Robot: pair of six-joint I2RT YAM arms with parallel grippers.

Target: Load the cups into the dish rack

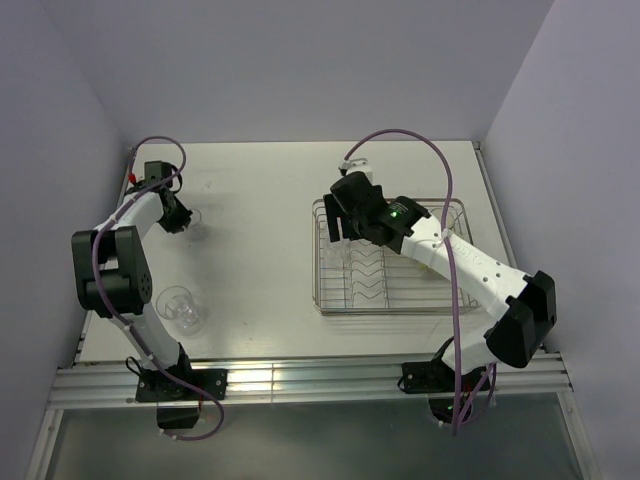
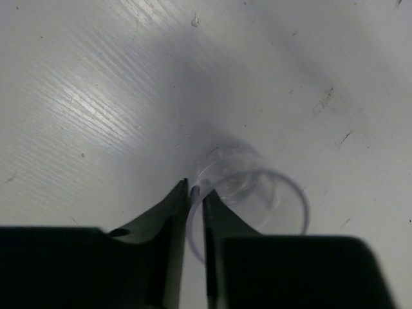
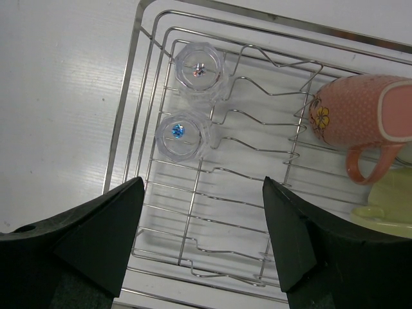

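My left gripper [image 2: 194,187] is shut on the rim wall of a clear glass tumbler [image 2: 257,193] that stands on the white table at the far left [image 1: 194,218]. A second clear tumbler [image 1: 182,307] stands nearer, beside the left arm. My right gripper [image 3: 203,187] is open and empty above the chrome dish rack [image 3: 132,96], over its left part [image 1: 338,232]. In the rack are two clear tumblers [image 3: 199,69] [image 3: 180,136], a pink mug [image 3: 357,116] and a pale yellow-green mug [image 3: 386,215]. No brown cup is in view.
The rack [image 1: 318,290] stands right of centre on the table, with the right arm stretched over it. Grey walls close in the table at the left, back and right. A metal rail [image 1: 300,380] runs along the near edge.
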